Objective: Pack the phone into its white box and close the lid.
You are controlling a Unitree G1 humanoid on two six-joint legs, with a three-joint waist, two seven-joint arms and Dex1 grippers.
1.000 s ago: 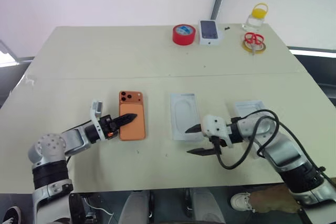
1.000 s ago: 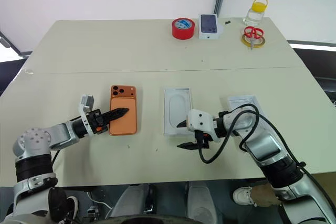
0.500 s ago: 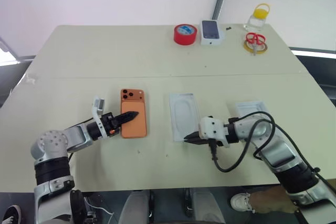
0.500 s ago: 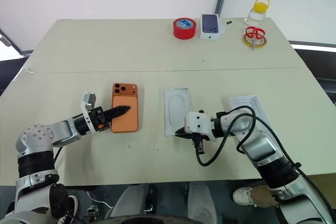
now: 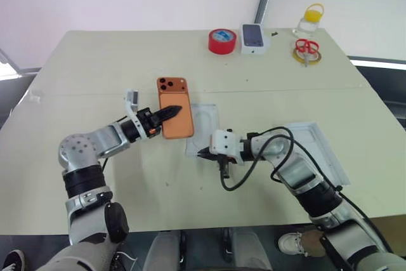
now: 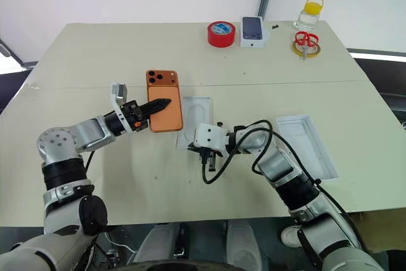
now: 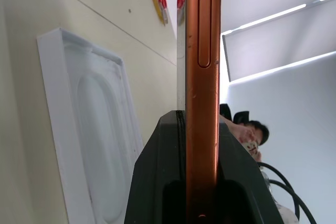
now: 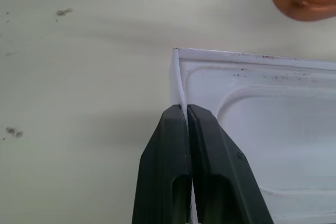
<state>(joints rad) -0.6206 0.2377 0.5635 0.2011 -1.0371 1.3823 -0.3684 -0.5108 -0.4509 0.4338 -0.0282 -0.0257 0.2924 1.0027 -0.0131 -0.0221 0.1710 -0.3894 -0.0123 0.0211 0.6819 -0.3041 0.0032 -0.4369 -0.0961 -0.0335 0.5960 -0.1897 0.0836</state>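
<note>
My left gripper point(image 5: 174, 111) is shut on the orange phone point(image 5: 181, 128) and holds it above the table, camera lenses on the far end; its thin edge point(image 7: 202, 77) runs between the fingers in the left wrist view. Beside it lies an open white box with a sunken oval point(image 5: 204, 122) in its floor. My right gripper point(image 5: 202, 152) is shut on the near corner of the box's thin rim point(image 8: 181, 85). A shallow white rimmed tray point(image 5: 311, 147) lies to the right; I cannot tell whether it is a white box or a lid.
Along the far edge stand a red tape roll point(image 5: 222, 40), a small white box printed with a dark phone point(image 5: 253, 36), red scissors on a yellow ring point(image 5: 307, 49) and a yellow-capped bottle point(image 5: 311, 22). A black cable point(image 5: 235, 179) loops below my right wrist.
The left gripper lifted the phone up and to the right. The box shifted left, then the right gripper shut on its corner; the right arm moved left, uncovering the tray at the right.
</note>
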